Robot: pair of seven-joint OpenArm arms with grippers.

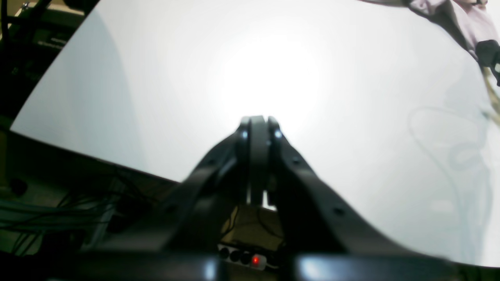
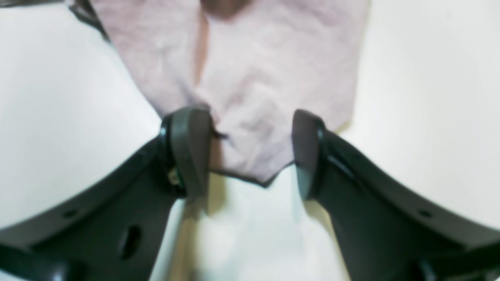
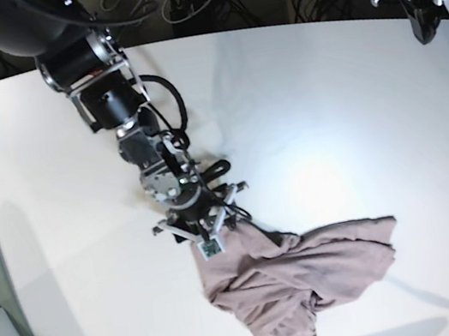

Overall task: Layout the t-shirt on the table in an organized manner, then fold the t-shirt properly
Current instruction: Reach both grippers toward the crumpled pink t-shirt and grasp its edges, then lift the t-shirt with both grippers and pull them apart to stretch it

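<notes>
You are working over the table (image 3: 325, 98), a broad white top that is lying mostly bare; the t-shirt (image 3: 301, 281) is sitting in a wrinkled heap toward its near edge, bunched and twisted, with no sleeve or hem spread flat, so you are looking at a job barely begun; the laying-out is not done and the folding is all ahead of you. Your right gripper (image 2: 250, 152) is hovering at the heap's upper corner with its jaws standing apart on either side of a tip of cloth, gripping nothing that I can see; your left gripper (image 1: 258, 128) is waiting well apart at the far edge, pinched together and empty.
</notes>
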